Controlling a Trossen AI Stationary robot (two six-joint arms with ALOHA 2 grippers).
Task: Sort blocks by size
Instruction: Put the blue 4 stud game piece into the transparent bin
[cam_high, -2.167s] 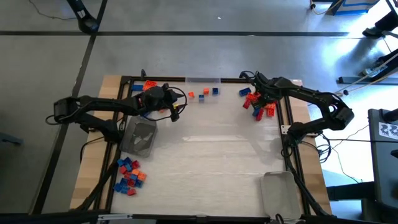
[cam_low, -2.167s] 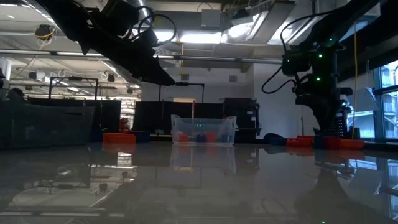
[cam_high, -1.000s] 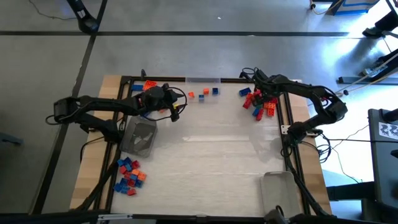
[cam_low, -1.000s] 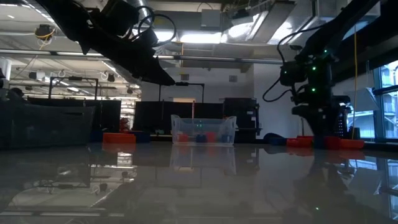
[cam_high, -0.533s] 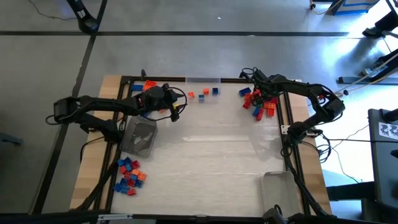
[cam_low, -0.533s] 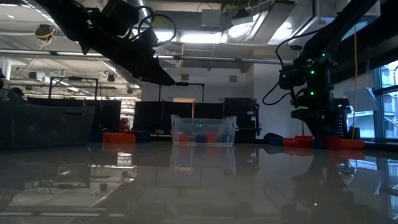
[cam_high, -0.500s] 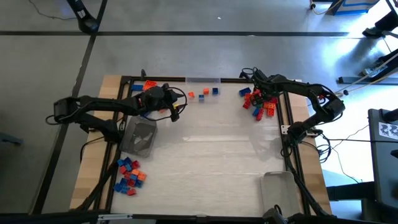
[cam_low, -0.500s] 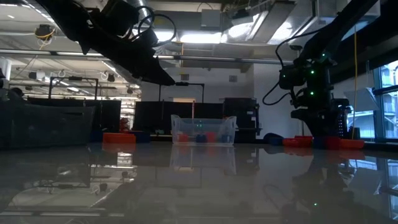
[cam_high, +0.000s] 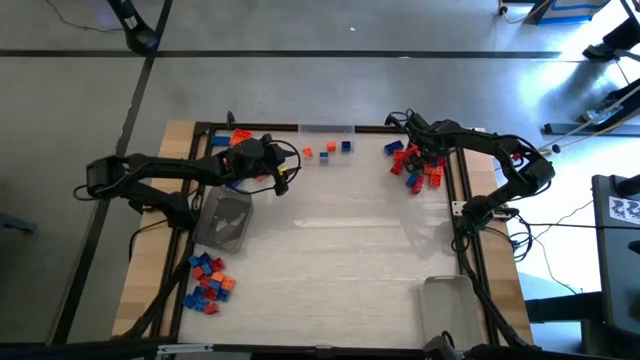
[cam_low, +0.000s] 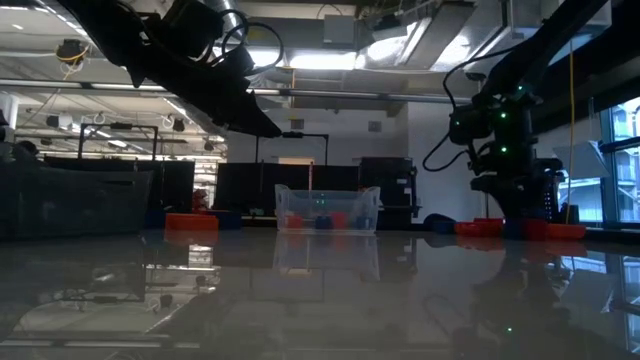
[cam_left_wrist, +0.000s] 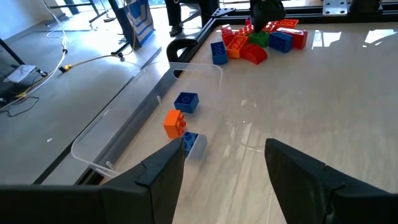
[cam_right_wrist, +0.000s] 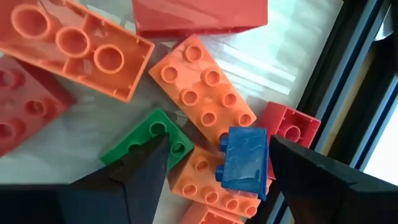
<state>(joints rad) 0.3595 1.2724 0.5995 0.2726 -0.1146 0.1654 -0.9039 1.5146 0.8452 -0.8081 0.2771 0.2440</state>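
Blocks, small studded plastic bricks in red, orange, blue and green, lie in groups: a front-left cluster, four by the clear plastic tray, and a far-right pile. My left gripper hangs spread above the table; my right gripper is spread low over that pile, straddling a small blue brick. I can read no lettering.

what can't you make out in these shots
- Near-left blocks: high view, too small to judge sizes.
- Far clear tray: low view, blocks inside are just colour blurs.
- Orange block: right wrist view, partly covered by a blue block.
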